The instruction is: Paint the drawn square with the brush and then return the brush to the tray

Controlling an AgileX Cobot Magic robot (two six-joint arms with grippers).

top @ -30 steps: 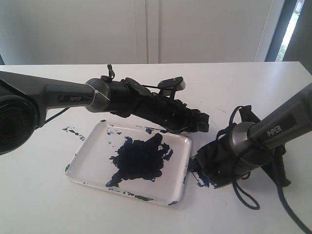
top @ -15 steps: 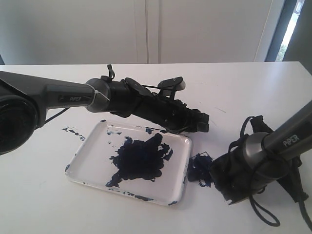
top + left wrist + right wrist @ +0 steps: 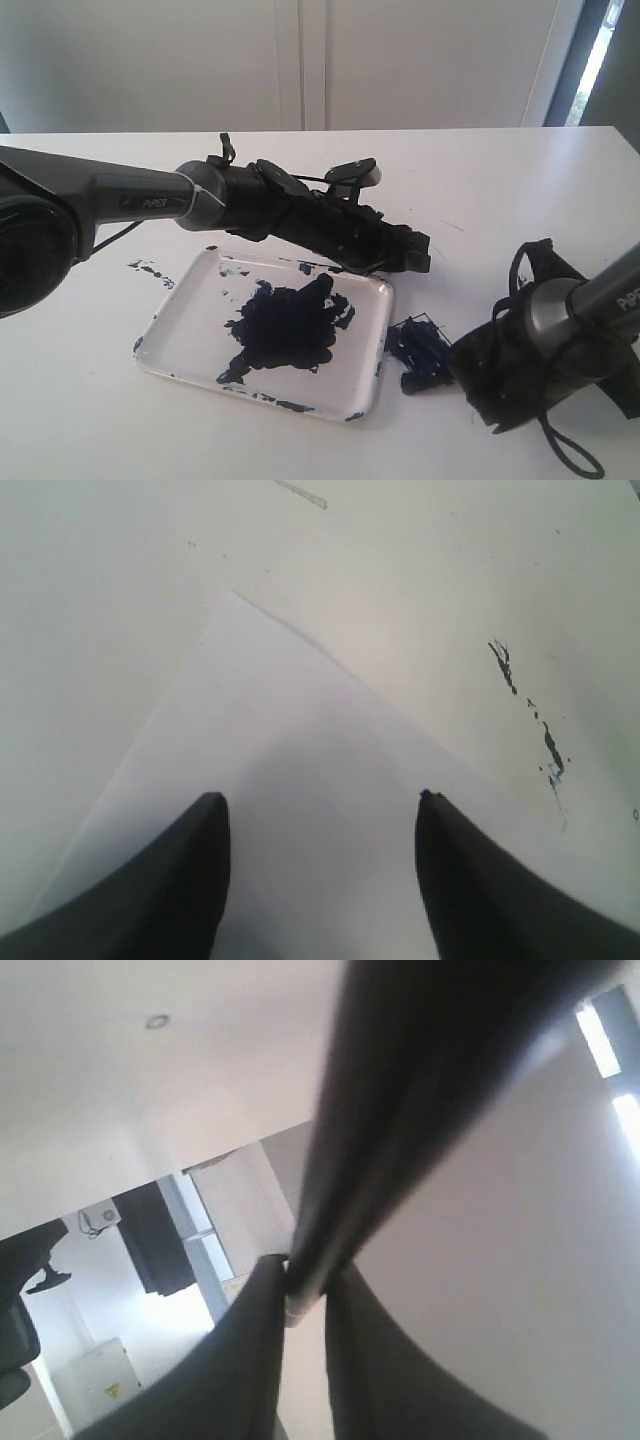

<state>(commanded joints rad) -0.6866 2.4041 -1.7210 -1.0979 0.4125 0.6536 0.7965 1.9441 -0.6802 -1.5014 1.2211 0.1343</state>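
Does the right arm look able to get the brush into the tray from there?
Probably yes. The right tool grips the brush near the tray, whose near side lies uncovered; the left arm hangs only over its far edge.

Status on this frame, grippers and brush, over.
Left gripper jaws open, empty, over paper. Right gripper shut on brush. Drawn square smeared navy beside tray; brush not yet returned. Left arm spans tray's far rim.

A white table (image 3: 480, 170) fills the foreground. Behind it stands a pale wall (image 3: 150, 60) with narrow vertical seams near its middle. At far right, a dark-framed window (image 3: 603, 45) lets in bright daylight. The right wrist view shows a white ceiling (image 3: 100, 1080).
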